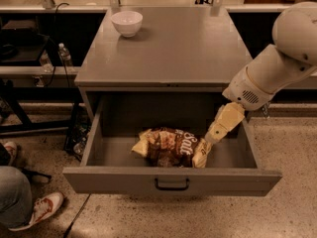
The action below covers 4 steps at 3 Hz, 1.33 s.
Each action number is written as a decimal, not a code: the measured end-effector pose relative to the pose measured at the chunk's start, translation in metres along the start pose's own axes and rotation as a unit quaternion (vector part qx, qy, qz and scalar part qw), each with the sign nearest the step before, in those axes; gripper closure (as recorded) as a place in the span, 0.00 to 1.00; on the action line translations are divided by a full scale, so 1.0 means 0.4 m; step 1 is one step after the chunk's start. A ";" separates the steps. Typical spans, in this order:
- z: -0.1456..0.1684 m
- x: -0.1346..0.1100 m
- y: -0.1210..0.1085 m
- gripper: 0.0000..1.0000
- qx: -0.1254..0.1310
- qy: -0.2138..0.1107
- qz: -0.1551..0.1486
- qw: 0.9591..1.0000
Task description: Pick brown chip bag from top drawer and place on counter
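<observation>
A speckled stone floor (282, 217) runs under a grey metal cabinet (89, 100), with dark shelving and black frames behind it and a pale ledge along the back. The counter (173, 53) on top of the cabinet is flat and smooth, and a white bowl (127, 23) stands upright near its far left corner, well apart from everything else. Below it the top drawer (124, 180) is pulled out toward the camera, with its small black handle (171, 184) centred on the front panel. The brown chip bag (168, 147) lies on the drawer floor, near the middle and closer to the front wall than the back. It is crinkled, its pale yellow ends point left and right, and white script shows on its dark face. The robot's white arm (277, 63) comes in from the upper right, crossing above the right edge of the cabinet and angling down into the drawer. Its pale yellow gripper (213, 134) is inside the drawer on the right, its tip just beside the bag's right end, touching it or nearly so. From this angle I cannot tell whether the gripper is spread wide or closed narrow, and it does not hold the bag. A clear water bottle (64, 54) stands on a shelf to the left of the cabinet. In the lower left corner are a person's jeans leg (12, 195) and a white and red shoe (42, 209), resting on the floor.
</observation>
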<state>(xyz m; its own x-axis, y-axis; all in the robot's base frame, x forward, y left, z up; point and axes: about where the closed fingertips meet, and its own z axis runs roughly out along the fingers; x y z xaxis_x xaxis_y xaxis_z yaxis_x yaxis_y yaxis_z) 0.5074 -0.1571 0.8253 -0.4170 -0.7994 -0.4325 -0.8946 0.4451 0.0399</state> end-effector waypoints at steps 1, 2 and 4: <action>0.000 0.001 0.002 0.00 -0.001 0.001 0.000 1.000; 0.057 -0.012 0.002 0.00 -0.008 0.007 0.004 1.000; 0.295 -0.087 0.016 0.00 -0.005 0.027 0.019 0.999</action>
<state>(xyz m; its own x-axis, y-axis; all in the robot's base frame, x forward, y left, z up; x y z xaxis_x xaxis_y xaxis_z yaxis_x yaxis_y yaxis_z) 0.5352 -0.0787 0.7342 -0.4577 -0.8028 -0.3821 -0.8797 0.4712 0.0636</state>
